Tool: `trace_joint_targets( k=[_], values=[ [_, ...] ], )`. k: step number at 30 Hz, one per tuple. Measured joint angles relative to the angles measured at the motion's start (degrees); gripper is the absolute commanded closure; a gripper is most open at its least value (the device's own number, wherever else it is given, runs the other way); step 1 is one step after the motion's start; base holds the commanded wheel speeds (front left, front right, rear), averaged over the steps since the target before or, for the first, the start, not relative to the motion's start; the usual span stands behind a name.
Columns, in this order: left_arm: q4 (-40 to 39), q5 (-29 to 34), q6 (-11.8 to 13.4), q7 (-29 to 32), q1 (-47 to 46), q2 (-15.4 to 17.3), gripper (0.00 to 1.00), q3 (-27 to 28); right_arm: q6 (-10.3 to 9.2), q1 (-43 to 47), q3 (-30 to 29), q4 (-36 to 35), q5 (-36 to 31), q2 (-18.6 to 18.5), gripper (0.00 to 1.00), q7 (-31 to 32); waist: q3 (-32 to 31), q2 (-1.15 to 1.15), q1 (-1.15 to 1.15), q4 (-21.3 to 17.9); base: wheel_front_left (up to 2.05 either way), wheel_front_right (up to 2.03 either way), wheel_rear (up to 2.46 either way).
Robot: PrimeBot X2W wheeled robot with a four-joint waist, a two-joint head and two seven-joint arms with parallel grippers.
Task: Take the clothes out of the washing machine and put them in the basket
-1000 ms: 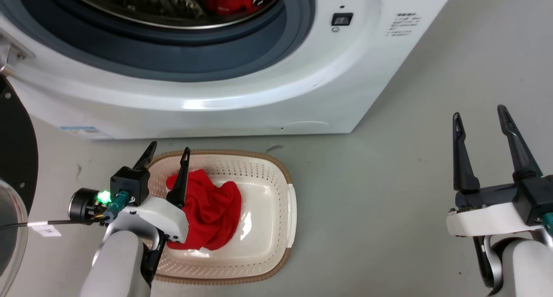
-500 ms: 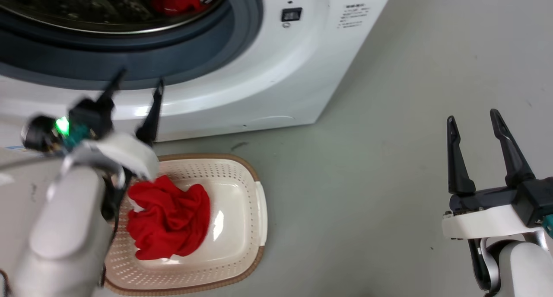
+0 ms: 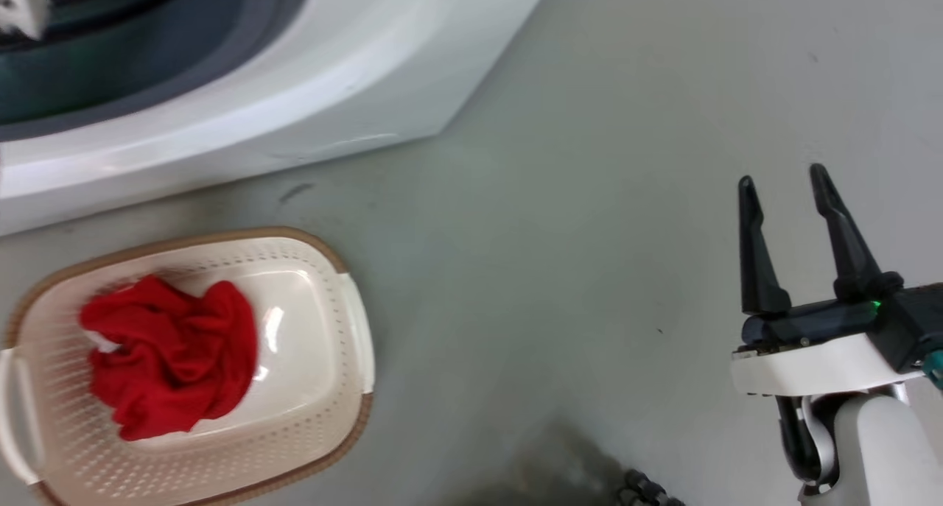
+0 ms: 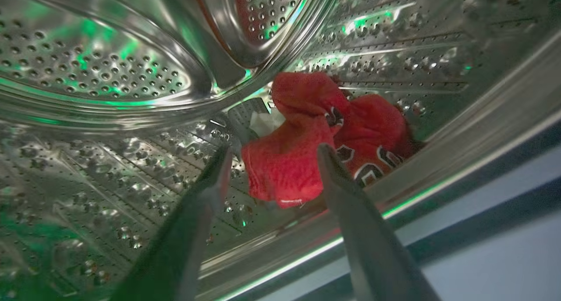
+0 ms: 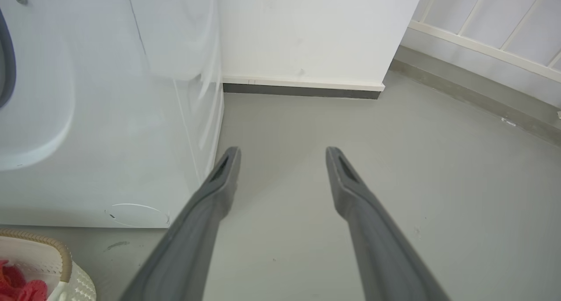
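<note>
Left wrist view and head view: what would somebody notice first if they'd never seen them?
In the left wrist view, a bright red crumpled garment lies in the shiny perforated steel drum, just beyond the open left pincer. In the head view, a second red fabric heap sits in the cream-white oval plastic basket on the grey floor before the white washing machine, while the right pincer hangs open at the lower right.
</note>
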Motion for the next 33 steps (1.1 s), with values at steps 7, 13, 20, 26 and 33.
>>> trace_joint_targets(
  k=[7, 13, 20, 26, 33],
  values=[
    [5.8, -1.2, 0.0, 13.0, -13.5, 3.1, 0.00, -0.6, 0.00, -0.1, 2.6, 0.2, 2.7, 0.0, 0.00, 0.0, 5.0, 0.00, 0.00, -6.1, 0.00, 0.00, 0.00],
    [11.5, -0.8, 0.6, 23.2, -20.5, 3.1, 0.00, -2.3, 0.00, 0.5, 3.5, -0.3, 3.6, 0.0, 0.00, 0.0, 8.5, 0.00, 0.00, -9.2, 0.00, 0.00, 0.00],
    [17.3, 0.3, 0.9, 24.6, -23.0, 2.0, 0.00, -4.1, 0.00, 2.1, 3.7, -1.6, 4.3, 0.0, 0.00, 0.0, 10.7, 0.00, 0.00, -9.5, 0.00, 0.00, 0.00],
    [21.7, 0.3, 0.9, 24.4, -23.9, 1.2, 0.67, -5.1, 0.00, 2.6, 3.0, -1.9, 4.5, 0.0, 0.00, 0.0, 11.7, 0.00, 0.00, -9.2, 0.00, 0.00, 0.00],
    [23.5, -0.8, 0.2, 23.3, -25.3, 1.0, 1.00, -7.1, 0.00, 2.0, 2.4, -2.3, 4.6, 0.0, 0.00, 0.0, 11.8, 0.00, 0.00, -8.9, 0.00, 0.00, 0.00]
  ],
)
